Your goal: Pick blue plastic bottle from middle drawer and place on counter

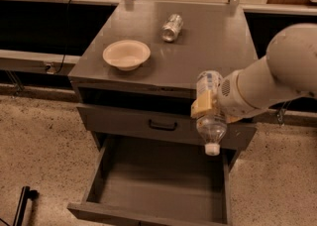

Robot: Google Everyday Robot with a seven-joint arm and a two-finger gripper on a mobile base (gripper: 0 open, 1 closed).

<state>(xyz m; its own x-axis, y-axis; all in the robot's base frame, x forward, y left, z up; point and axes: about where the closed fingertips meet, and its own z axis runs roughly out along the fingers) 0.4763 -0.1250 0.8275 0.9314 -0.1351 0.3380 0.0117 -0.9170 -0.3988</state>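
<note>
Here we see one tan pad of the fingers (202,106) pressed on the left side of the small clear plastic bottle (210,123). The other pad is hidden behind it, yet the gripper (210,105) plainly pinches the bottle at mid-body. The white rounded arm (270,79) runs off the right edge. We cannot read the bottle's pale label.

The bottle hangs in the air with its long axis nearer level, white cap towards the camera and base away. It is in front of the closed drawer front with a black bar handle (162,126) and above the right part of the wide grey metal drawer tray (148,183), which is pulled out and cut off below.

On the flat grey metal counter (218,46) sit a cream round bowl (126,54) and, well apart, a shiny silver can (172,27) on its side. Speckled stone flooring (44,145) lies around the cabinet.
</note>
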